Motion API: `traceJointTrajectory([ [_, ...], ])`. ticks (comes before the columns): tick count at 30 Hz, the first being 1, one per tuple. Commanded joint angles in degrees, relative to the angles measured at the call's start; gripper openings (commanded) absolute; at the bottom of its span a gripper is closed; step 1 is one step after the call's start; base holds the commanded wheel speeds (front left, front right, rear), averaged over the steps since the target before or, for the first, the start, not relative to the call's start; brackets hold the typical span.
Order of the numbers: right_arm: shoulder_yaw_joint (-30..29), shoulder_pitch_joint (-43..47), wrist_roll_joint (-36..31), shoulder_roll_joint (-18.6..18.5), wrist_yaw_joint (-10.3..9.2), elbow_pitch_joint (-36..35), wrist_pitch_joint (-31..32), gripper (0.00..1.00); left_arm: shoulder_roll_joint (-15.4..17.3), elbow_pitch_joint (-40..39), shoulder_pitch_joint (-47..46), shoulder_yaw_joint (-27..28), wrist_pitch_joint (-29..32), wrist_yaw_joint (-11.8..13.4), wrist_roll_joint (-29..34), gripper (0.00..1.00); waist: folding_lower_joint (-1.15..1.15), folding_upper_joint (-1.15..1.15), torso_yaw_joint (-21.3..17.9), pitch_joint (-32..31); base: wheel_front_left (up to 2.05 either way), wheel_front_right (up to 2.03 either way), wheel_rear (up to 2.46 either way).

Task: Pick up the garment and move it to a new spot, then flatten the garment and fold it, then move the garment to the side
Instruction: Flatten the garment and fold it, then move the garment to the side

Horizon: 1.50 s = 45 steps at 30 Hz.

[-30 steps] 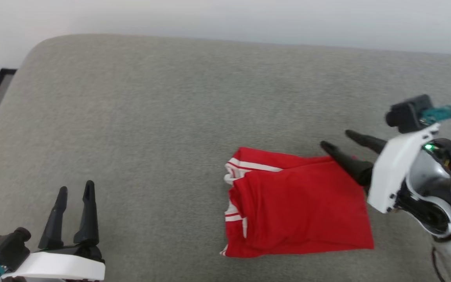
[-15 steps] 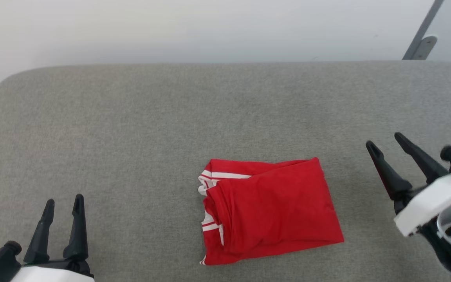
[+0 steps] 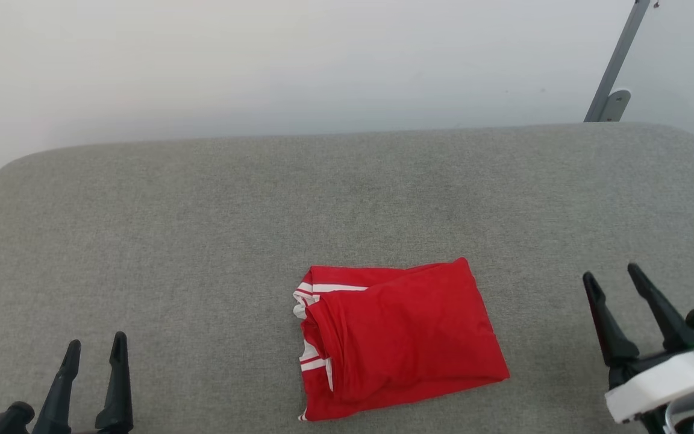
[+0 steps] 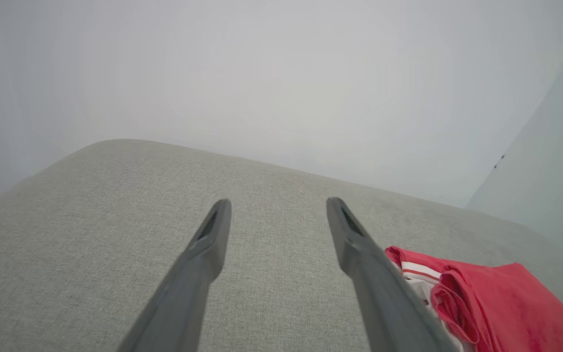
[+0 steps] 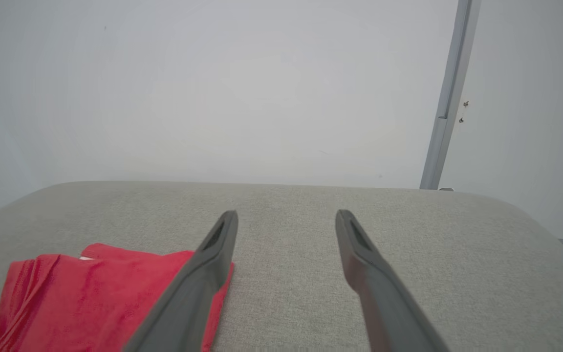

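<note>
You had the garment (image 3: 404,337) lying folded on the grey cushion (image 3: 202,241), left hand (image 3: 97,339) and right hand (image 3: 611,271) both spread and empty; at most the move aside appeared outstanding.

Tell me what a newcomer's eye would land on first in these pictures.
The folded bright-red garment, with white-striped trim at its left edge, lies on the grey cushion, a little right of centre and near the front. The left gripper and right gripper flank it at the lower corners, both open and apart from it.
</note>
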Motion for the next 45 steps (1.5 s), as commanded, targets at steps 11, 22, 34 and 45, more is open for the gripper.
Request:
traceJointTrajectory([
  [11,-3.06,4.08,-2.07,3.77,0.00,0.65,-1.98,1.00,-0.92,-0.10,1.95,0.94,-0.30,-0.11,1.90,1.00,0.00,0.00,-0.85,-1.28,0.00,0.00,0.00],
  [22,-5.28,6.43,-3.09,5.79,0.00,-0.62,-1.98,1.00,-1.24,0.31,1.63,0.26,-0.30,-0.11,2.23,1.00,0.00,0.00,-0.75,-1.59,0.00,0.00,0.00],
  [34,-5.53,7.43,-3.58,6.44,0.00,-0.90,-1.99,1.00,-1.59,0.40,0.90,-0.59,-0.30,-0.11,2.26,1.00,0.00,0.00,-0.09,-1.66,0.00,0.00,0.00],
  [45,3.09,1.26,4.09,2.99,0.00,2.71,6.09,1.00,-1.49,0.02,0.24,-0.78,-0.30,-0.11,1.67,1.00,0.00,0.00,0.95,-0.83,0.00,0.00,0.00],
])
